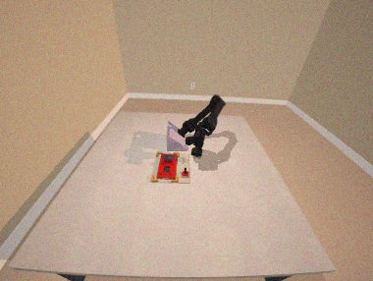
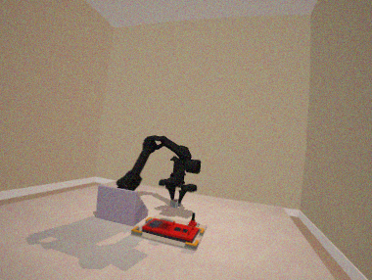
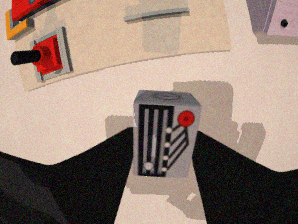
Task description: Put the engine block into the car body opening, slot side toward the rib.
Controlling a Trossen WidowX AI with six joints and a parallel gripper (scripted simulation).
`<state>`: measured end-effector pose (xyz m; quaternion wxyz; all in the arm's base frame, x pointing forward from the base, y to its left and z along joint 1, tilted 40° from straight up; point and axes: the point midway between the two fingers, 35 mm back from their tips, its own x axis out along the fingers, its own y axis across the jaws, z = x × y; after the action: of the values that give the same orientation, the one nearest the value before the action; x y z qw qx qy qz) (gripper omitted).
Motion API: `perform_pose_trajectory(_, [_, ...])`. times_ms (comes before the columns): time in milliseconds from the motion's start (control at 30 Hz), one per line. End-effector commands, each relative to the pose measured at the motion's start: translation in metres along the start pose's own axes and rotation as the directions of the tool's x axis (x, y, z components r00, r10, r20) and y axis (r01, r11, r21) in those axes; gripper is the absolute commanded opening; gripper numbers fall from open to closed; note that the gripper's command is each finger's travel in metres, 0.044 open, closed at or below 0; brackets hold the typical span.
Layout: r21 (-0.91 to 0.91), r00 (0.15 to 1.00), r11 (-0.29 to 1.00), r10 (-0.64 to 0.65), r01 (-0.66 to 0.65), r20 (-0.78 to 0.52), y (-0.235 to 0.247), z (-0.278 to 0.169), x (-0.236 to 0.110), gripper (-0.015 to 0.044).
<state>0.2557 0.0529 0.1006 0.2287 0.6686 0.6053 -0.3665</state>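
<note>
The engine block (image 2: 174,204) (image 3: 165,137) is a small grey block with black stripes and a red disc on the face toward the wrist camera. My gripper (image 1: 196,153) (image 2: 175,201) (image 3: 162,136) is shut on it, one finger on each side. The block is upright, held in the air, clear of the table. The red car body (image 1: 167,173) (image 2: 168,232) (image 3: 35,4) lies on a pale board, off to the side of my gripper. Dark recesses show in its top, but the rib is too small to make out.
A red piece with a black stick (image 1: 185,173) (image 2: 193,223) (image 3: 48,54) stands on the pale board (image 3: 105,42) between the car body and my gripper. A grey strip (image 3: 157,15) lies on the same board. A lilac wedge (image 1: 175,141) (image 2: 116,205) (image 3: 286,22) stands behind the board.
</note>
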Motion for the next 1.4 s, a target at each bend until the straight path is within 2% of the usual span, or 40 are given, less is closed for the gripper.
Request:
perform_pose_trajectory(0, [-0.004, 1.000, 1.000, 0.000, 0.000, 0.006, 0.002, 0.001, -0.014, 0.0000])
perform_pose_trajectory(700, [-0.008, 1.000, 1.000, -0.004, 0.004, -0.002, -0.002, 0.003, -0.073, 0.0000])
perform_pose_trajectory(1033, [-0.240, 1.000, 0.971, -0.003, 0.003, 0.000, 0.020, 0.020, -0.067, 0.0000])
perform_pose_trajectory(1367, [-0.470, 1.000, 0.883, -0.002, 0.002, 0.001, 0.042, 0.040, -0.059, 0.0000])
